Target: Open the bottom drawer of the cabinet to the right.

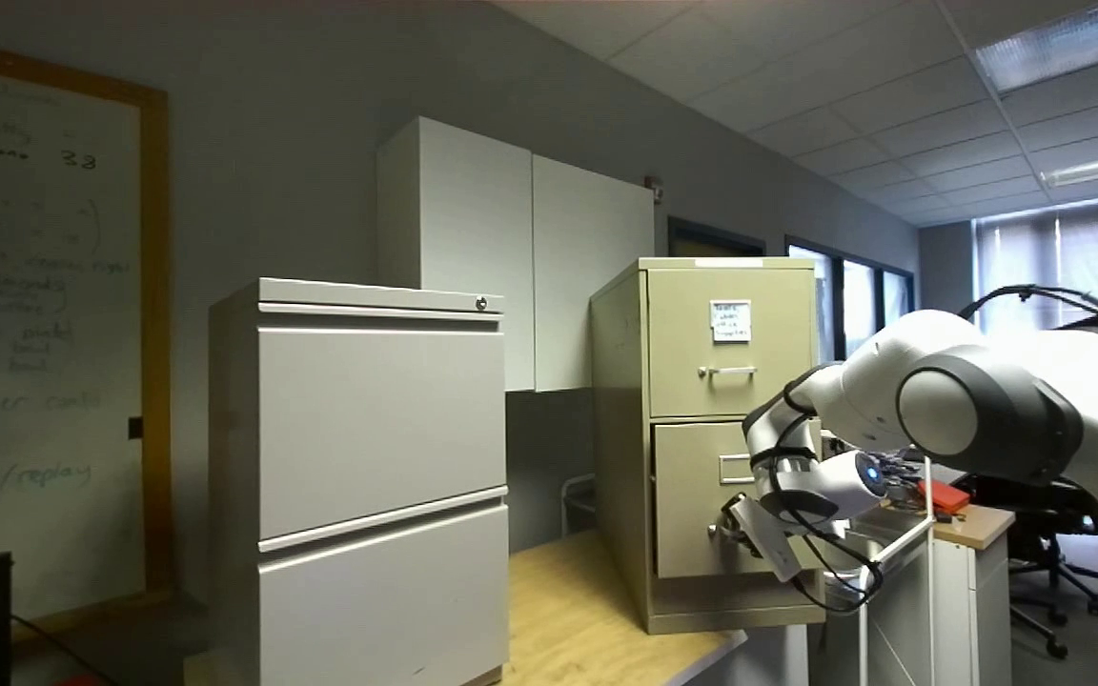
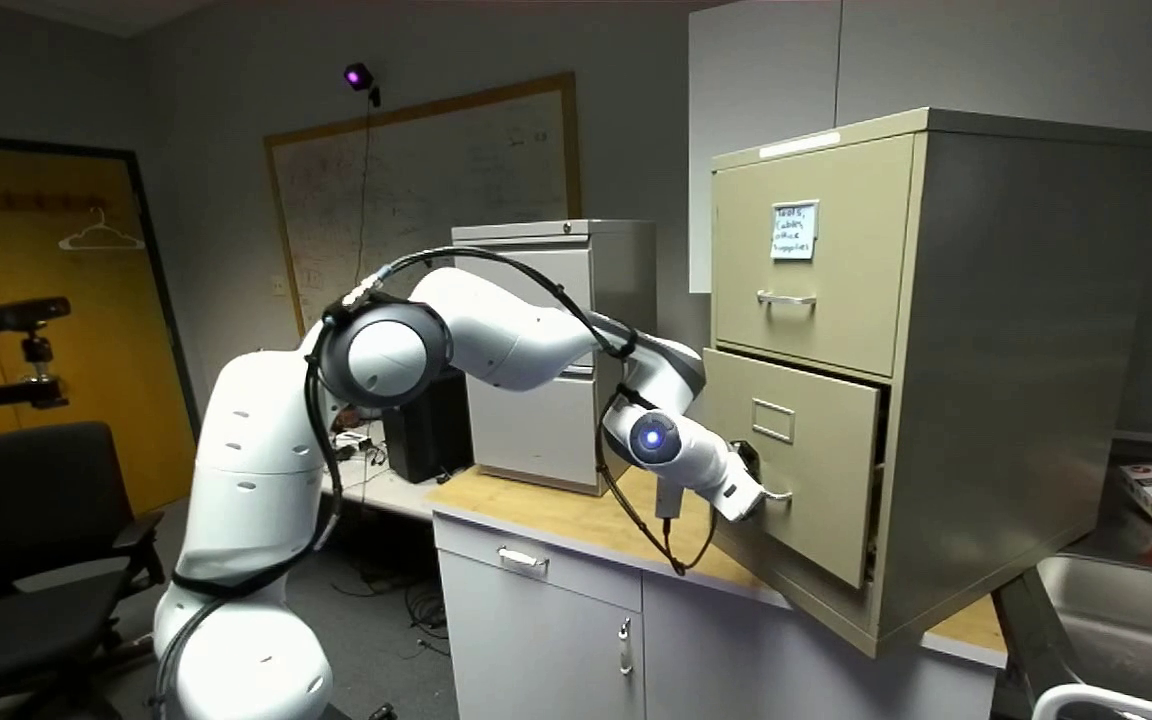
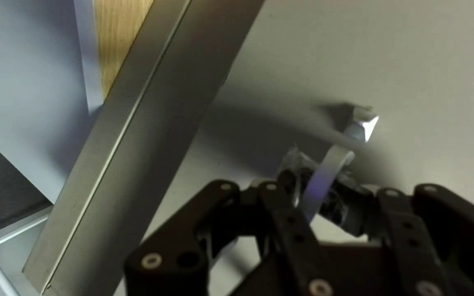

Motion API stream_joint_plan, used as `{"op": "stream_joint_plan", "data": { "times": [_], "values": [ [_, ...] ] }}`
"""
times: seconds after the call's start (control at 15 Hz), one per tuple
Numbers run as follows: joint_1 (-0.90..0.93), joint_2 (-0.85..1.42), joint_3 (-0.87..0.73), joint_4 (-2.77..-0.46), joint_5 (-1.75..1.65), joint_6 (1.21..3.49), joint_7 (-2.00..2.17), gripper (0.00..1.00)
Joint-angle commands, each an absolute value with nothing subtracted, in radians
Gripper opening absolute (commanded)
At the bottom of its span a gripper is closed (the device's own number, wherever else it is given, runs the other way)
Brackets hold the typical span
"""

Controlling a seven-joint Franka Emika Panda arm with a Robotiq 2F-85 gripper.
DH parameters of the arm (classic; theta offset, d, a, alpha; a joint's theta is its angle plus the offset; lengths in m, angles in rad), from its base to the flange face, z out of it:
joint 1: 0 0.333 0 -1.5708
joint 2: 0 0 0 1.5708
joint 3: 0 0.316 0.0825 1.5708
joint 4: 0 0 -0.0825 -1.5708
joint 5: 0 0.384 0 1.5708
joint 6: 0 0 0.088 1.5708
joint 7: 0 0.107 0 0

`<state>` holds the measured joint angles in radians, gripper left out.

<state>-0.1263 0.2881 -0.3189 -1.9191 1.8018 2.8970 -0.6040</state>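
- My gripper (image 3: 319,189), nearly closed, pinches the silver handle (image 3: 336,157).
- The bottom drawer (image 2: 821,470) stands slightly out.
- The cabinet (image 2: 991,350) overhangs the table (image 2: 526,508) edge near a corner.

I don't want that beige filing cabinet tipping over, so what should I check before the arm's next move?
1. Correct drawer: ok. The end effector is at the silver pull handle of the lower tan-beige metal drawer.
2. Drawer unlatched: ok. It stands partly out, with a dark gap along one side.
3. Upper tan-beige metal drawer shut: ok. It looks flush.
4. Firm hold: cannot tell. In the wrist view the handle appears between the jaws, but whether they press on it is unclear.
5. Footing: not ok. The front corner of the khaki-beige metal filing cabinet juts past the edge of the light-brown wooden worktop.
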Motion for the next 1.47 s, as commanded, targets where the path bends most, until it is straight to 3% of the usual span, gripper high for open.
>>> {"op": "stream_joint_plan", "data": {
  "times": [0.0, 1.4],
  "values": [
    [-0.092, 0.111, -0.289, -2.148, 1.818, 2.830, -0.727, 0.02],
    [-0.071, -0.545, -0.249, -2.834, 1.806, 2.856, -0.975, 0.02]
  ]
}}
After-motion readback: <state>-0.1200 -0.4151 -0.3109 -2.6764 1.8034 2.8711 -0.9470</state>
